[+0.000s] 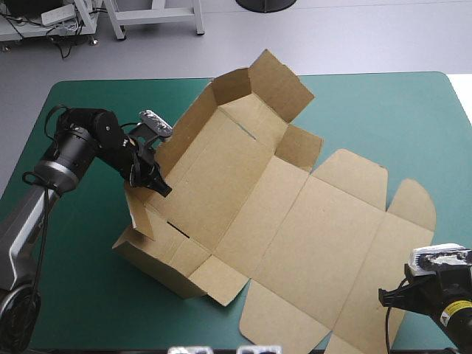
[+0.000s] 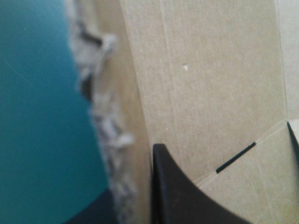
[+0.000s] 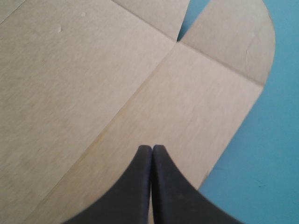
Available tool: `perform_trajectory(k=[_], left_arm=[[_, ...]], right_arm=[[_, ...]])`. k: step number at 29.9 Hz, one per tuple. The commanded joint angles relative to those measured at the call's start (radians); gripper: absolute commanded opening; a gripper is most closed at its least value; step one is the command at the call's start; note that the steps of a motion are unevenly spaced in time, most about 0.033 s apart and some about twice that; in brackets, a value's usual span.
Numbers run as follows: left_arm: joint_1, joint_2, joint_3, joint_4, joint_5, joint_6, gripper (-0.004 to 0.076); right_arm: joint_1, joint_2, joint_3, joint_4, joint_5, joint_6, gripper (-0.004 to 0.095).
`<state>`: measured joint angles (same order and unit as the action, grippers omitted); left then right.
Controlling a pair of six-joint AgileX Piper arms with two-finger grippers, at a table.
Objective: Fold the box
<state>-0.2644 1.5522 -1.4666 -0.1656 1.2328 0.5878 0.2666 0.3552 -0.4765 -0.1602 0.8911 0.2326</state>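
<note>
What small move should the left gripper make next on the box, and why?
Probably press the side wall a little further inward, over the floor of the box. The left gripper is shut on that wall, which stands raised, as does the far wall, while the lid lies flat on the table.

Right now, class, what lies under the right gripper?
Under the right gripper lies the brown box's flat lid panel; teal-green cover shows beside it. Anything beneath the board is hidden.

Grey floor (image 1: 354, 37) beyond teal-green table (image 1: 88, 295)
</note>
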Motion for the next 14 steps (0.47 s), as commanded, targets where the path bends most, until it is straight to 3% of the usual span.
perform_trajectory(k=[1, 9, 14], left_arm=[[-0.094, -0.052, -0.073, 0.144, -0.009, -0.002, -0.0010], [-0.239, -0.052, -0.134, 0.420, -0.051, 0.007, -0.0010], [-0.311, -0.052, -0.136, 0.491, -0.145, 0.060, -0.0010]], right_arm=[[-0.008, 0.010, -0.023, -0.017, -0.066, -0.004, -0.0013], [-0.008, 0.010, -0.023, -0.017, -0.071, -0.004, -0.0013], [-0.008, 0.010, -0.023, -0.022, -0.074, -0.004, -0.0013]])
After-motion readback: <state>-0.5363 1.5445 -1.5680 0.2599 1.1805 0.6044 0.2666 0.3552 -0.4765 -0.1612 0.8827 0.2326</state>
